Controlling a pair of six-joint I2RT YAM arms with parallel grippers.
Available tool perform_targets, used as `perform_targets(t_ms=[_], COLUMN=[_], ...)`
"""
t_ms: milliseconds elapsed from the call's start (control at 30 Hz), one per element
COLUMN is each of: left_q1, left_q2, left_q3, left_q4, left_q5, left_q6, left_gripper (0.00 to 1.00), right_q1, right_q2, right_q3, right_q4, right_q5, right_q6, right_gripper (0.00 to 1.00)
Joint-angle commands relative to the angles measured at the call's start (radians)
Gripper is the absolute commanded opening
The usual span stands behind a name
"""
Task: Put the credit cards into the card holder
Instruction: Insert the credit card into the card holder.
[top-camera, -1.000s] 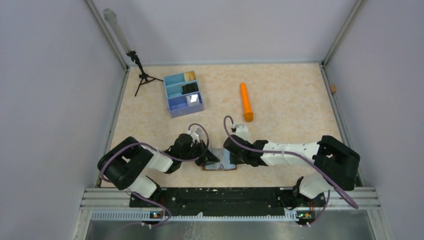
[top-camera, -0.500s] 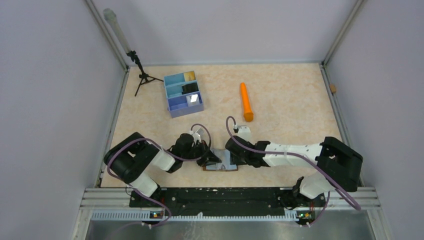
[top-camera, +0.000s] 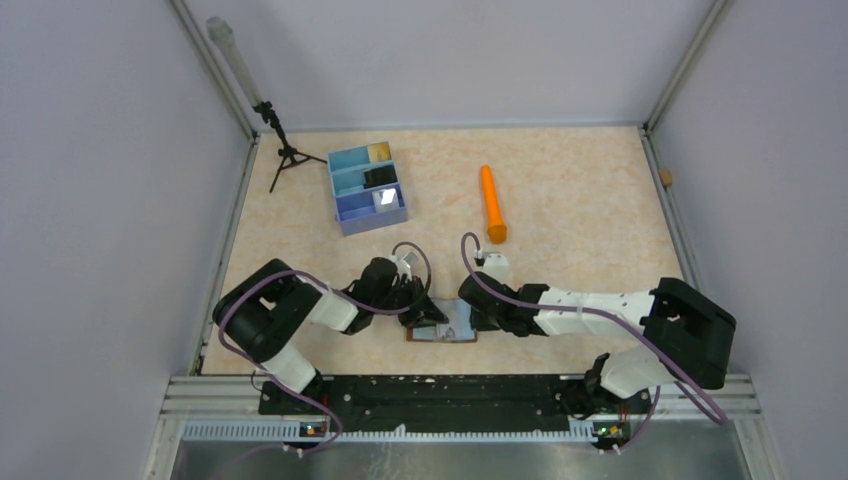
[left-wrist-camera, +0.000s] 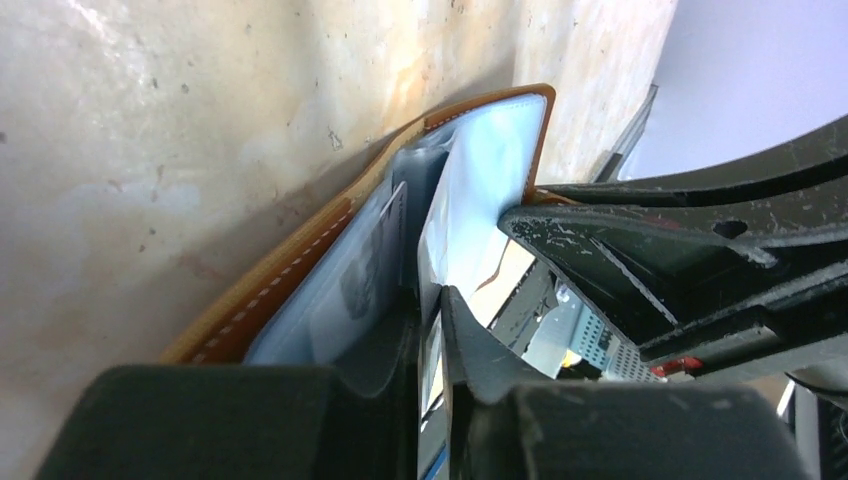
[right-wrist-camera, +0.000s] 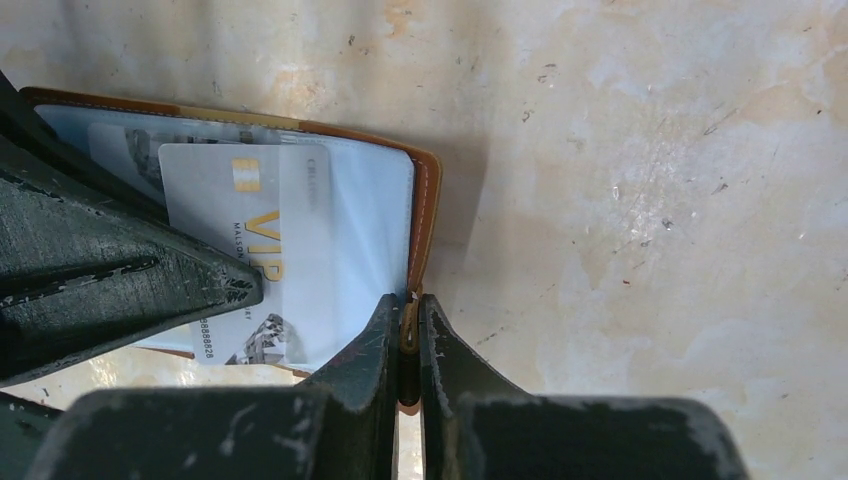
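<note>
The brown leather card holder (top-camera: 447, 331) lies open on the table between the two grippers. My left gripper (top-camera: 421, 312) is shut on a silvery grey-blue credit card marked VIP (right-wrist-camera: 285, 225), which lies over the holder's pale lining. In the left wrist view the gripper (left-wrist-camera: 432, 300) pinches the card edge-on (left-wrist-camera: 431, 350) beside the stitched brown edge (left-wrist-camera: 290, 280). My right gripper (right-wrist-camera: 405, 305) is shut on the holder's right edge (right-wrist-camera: 427, 200). A tan-gold card (top-camera: 379, 151), a black card (top-camera: 380, 177) and a white card (top-camera: 385, 198) sit in the blue tray.
The blue three-compartment tray (top-camera: 350, 190) stands at the back left. An orange cylinder (top-camera: 491, 203) lies behind the right arm. A small black tripod (top-camera: 283, 150) stands at the far left by the wall.
Both grippers have shifted slightly to the right with the card still in the left one's grip, and the right one has closed on the holder's edge. The holder has stayed about where it was.
</note>
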Motion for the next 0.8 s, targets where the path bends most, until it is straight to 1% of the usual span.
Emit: perform_targets(t_ms=[0, 200, 367, 500, 667, 767], left_q1=[-0.005, -0.007, -0.008, -0.008, -0.012, -0.015], left_q2=[-0.063, -0.124, -0.190, -0.240, -0.259, -0.254], left_q3=[0.064, 0.120, 0.158, 0.179, 0.172, 0.155], left_q4=[-0.264, -0.462, -0.600, -0.696, -0.699, -0.659], left_q5=[-0.089, -0.164, -0.229, -0.265, -0.251, -0.228], left_q6=[0.132, 0.209, 0.256, 0.279, 0.265, 0.246], left_gripper=[0.19, 0.39, 0.50, 0.53, 0.52, 0.51], right_q1=[-0.008, -0.007, -0.007, -0.008, -0.008, -0.008], right_q2=[-0.017, -0.020, -0.027, -0.028, -0.026, -0.023], right_q3=[-0.003, -0.006, -0.009, -0.011, -0.013, -0.013], right_q4=[0.006, 0.002, 0.002, 0.006, 0.015, 0.022], right_q5=[0.014, 0.019, 0.022, 0.020, 0.013, 0.008], right_q6=[0.007, 0.009, 0.009, 0.008, 0.008, 0.005], right_gripper=[0.00, 0.00, 0.00, 0.00, 0.00, 0.00])
